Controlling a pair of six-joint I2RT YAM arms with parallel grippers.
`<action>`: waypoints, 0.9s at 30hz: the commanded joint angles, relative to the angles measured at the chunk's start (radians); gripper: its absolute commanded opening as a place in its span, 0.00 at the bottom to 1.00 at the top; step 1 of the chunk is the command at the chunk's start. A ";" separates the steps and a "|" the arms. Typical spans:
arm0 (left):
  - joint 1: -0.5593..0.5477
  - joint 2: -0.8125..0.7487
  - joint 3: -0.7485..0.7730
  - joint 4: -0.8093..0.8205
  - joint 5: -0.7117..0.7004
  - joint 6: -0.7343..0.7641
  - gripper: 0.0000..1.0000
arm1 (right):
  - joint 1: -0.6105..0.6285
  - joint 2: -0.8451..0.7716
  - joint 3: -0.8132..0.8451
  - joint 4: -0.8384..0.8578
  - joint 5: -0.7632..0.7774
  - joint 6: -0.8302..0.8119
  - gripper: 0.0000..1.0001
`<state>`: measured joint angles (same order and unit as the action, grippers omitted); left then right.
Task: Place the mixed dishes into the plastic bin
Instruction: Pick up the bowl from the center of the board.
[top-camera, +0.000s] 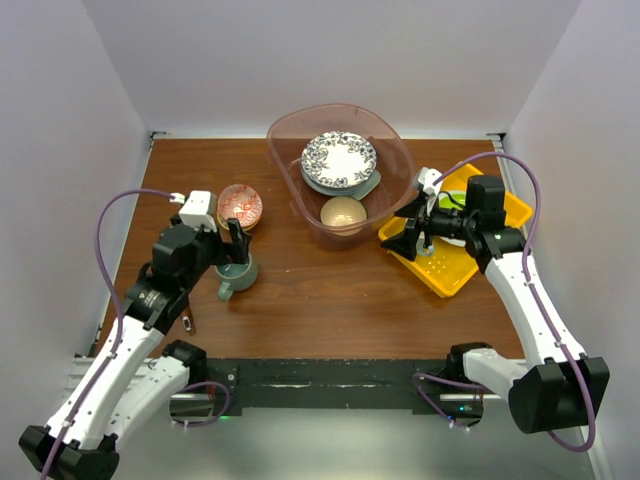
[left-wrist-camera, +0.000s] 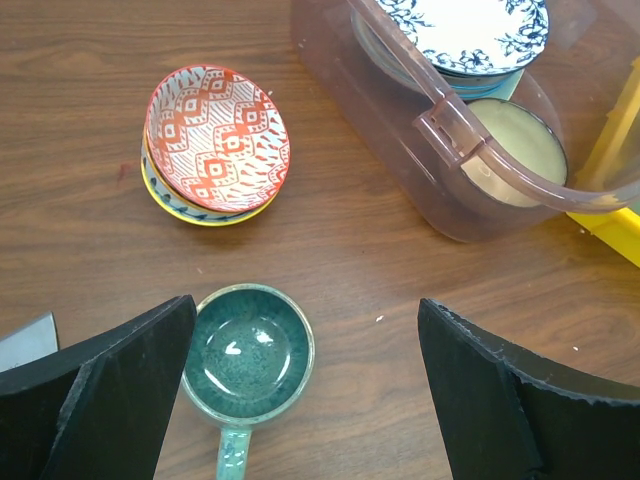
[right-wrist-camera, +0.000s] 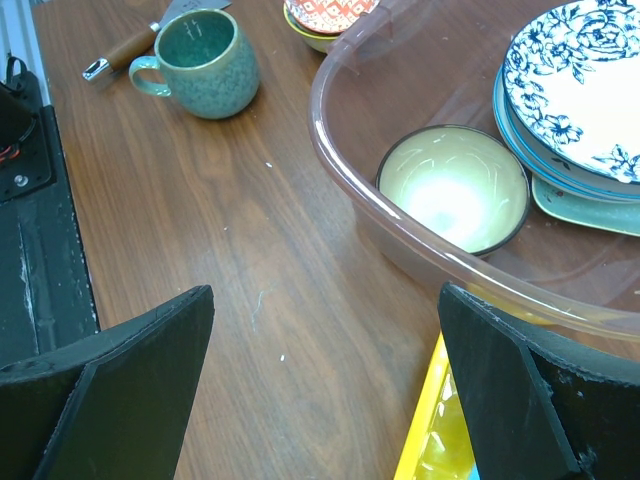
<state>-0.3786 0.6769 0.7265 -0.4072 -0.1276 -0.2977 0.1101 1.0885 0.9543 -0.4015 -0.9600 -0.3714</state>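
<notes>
On woodgrain table (top-camera: 320, 290): speckled teal mug (left-wrist-camera: 250, 350), translucent rounded bin (top-camera: 285, 180).

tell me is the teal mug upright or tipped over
Upright. The teal mug stands on its base on the table, mouth facing up, handle out to the side, nothing inside it.

The left gripper (left-wrist-camera: 307, 302) hangs with jaws spread wide, the teal mug (left-wrist-camera: 250, 348) upright on the table well below them. Beyond, a red patterned bowl (left-wrist-camera: 217, 138) is nested in a yellow-rimmed bowl (left-wrist-camera: 200, 212). The plastic bin (left-wrist-camera: 445, 130) holds a blue floral plate (left-wrist-camera: 470, 30) and a tan bowl (left-wrist-camera: 512, 150).
</notes>
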 joint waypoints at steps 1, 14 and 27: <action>0.007 0.015 -0.010 0.074 -0.010 -0.046 0.98 | -0.003 -0.002 0.029 0.004 -0.005 -0.021 0.98; 0.052 0.199 0.027 0.123 -0.086 -0.130 0.98 | -0.001 -0.004 0.032 -0.003 -0.006 -0.026 0.98; 0.218 0.599 0.191 0.205 -0.076 -0.080 0.66 | -0.003 -0.013 0.035 -0.010 -0.028 -0.026 0.98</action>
<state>-0.1871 1.2049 0.8272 -0.2787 -0.2039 -0.4000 0.1101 1.0885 0.9543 -0.4061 -0.9611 -0.3817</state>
